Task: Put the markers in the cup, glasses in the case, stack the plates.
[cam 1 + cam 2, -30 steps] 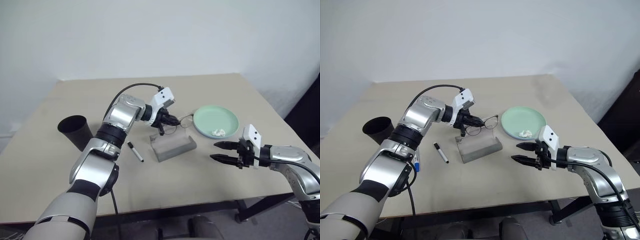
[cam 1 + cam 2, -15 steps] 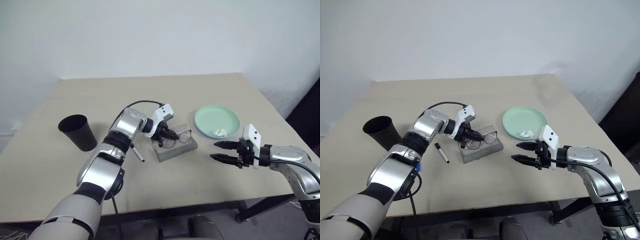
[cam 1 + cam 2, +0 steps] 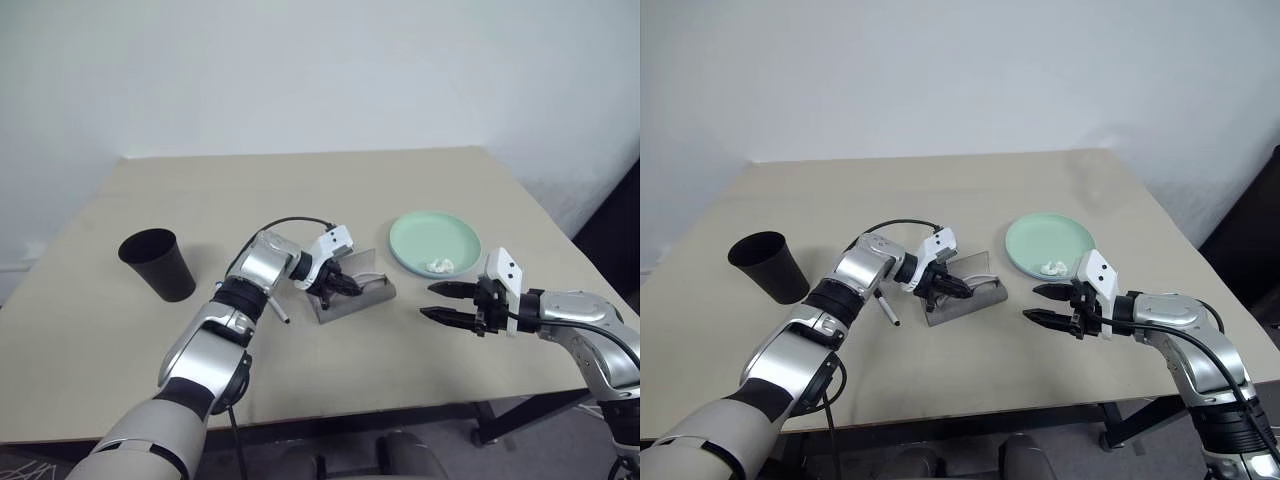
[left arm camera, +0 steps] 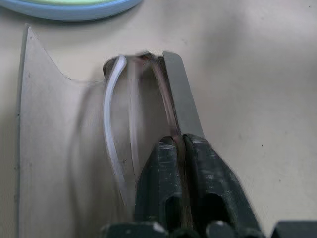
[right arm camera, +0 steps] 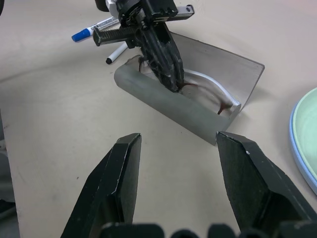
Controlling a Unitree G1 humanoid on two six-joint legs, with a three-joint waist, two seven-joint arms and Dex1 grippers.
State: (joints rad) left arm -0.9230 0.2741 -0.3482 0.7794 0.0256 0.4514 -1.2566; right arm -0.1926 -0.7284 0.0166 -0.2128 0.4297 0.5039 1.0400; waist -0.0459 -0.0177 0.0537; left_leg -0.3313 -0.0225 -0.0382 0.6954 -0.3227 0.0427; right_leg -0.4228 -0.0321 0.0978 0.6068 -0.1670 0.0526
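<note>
The grey case (image 3: 358,298) lies open at mid-table with the glasses (image 5: 208,94) lying inside it. My left gripper (image 3: 338,285) reaches down into the case, its fingers (image 4: 163,163) pressed together on the bridge of the glasses. Two markers (image 5: 91,30) lie just left of the case, one blue-capped, one with a black tip (image 3: 276,309). The black cup (image 3: 160,265) stands upright at the left. The mint green plate (image 3: 432,240) rests on a light blue one, whose rim (image 4: 69,7) shows beneath. My right gripper (image 3: 440,302) hovers open, right of the case.
A small white lumpy object (image 3: 438,265) lies on the green plate near its front rim. The table's right edge (image 3: 560,240) runs to the right of the plates. Bare tabletop stretches between the cup and the case and along the front edge.
My left gripper has come down with the glasses, from above the case into it. The right arm has kept still.
</note>
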